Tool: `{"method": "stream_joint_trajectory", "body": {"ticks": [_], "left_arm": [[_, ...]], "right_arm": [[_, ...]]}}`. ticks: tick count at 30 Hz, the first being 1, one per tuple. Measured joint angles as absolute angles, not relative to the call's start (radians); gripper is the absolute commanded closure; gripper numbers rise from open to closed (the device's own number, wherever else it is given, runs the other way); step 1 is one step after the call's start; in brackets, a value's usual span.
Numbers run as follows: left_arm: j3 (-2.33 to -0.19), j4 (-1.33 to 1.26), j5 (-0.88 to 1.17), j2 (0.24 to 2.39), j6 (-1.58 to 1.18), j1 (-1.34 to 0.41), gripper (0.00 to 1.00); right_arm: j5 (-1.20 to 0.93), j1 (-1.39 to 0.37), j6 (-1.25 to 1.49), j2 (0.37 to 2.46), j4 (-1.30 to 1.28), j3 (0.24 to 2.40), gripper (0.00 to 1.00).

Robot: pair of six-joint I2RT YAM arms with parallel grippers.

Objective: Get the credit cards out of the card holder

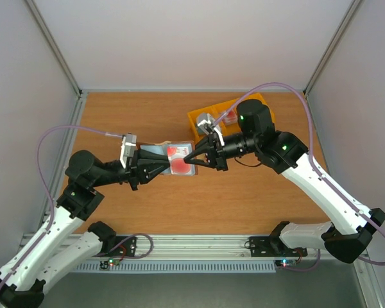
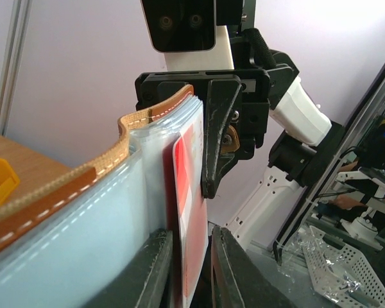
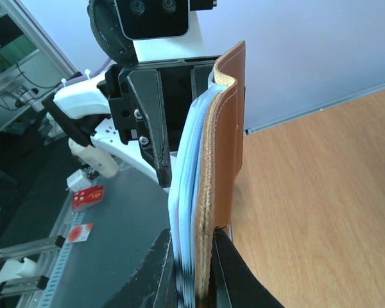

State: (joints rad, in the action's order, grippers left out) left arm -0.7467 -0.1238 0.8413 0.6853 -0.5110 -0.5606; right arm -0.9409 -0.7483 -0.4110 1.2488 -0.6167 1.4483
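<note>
Left fingers (image 2: 160,263), reaching in from 9 o'clock, are pinched almost shut on the near edge of a red card (image 2: 191,192) that sits in a clear pocket of the card holder (image 2: 83,212). Opposite them, from 3 o'clock, the right fingers (image 3: 159,276) are clamped tight on the holder's far edge, brown leather and pale lining together. The holder hangs spread open between the 2 arms over the middle of the counter (image 1: 244,192); it is well clear of the wood. From above, 1 pale card (image 1: 172,151) with red spots shows in its sleeves. The yellow bin (image 1: 202,119) stands at 1 o'clock from the holder, with something pale and red in it, too small to make out. To my eye this is just before the pull: 1 side braces, the other is still closing on the card. Next, I'd say, the left arm must slide straight back toward 9 o'clock, in line with the pocket, while the right holds firm, or the sleeve will drag along with the card.
</note>
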Motion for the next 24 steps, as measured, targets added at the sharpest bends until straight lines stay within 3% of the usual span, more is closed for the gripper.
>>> {"method": "stream_joint_trajectory", "body": {"ticks": [10,19,24], "left_arm": [[-0.751,-0.055,0.791,0.677,-0.471,-0.562,0.99],[-0.741,-0.002,0.731,0.636,-0.454,-0.564,1.00],[-0.715,0.048,0.705,0.583,-0.423,-0.574,1.00]], "right_arm": [[-0.944,-0.747,-0.387,1.240,-0.557,1.399,0.99],[-0.963,-0.746,-0.361,1.261,-0.520,1.385,0.89],[-0.992,-0.743,-0.361,1.264,-0.504,1.357,0.90]]}}
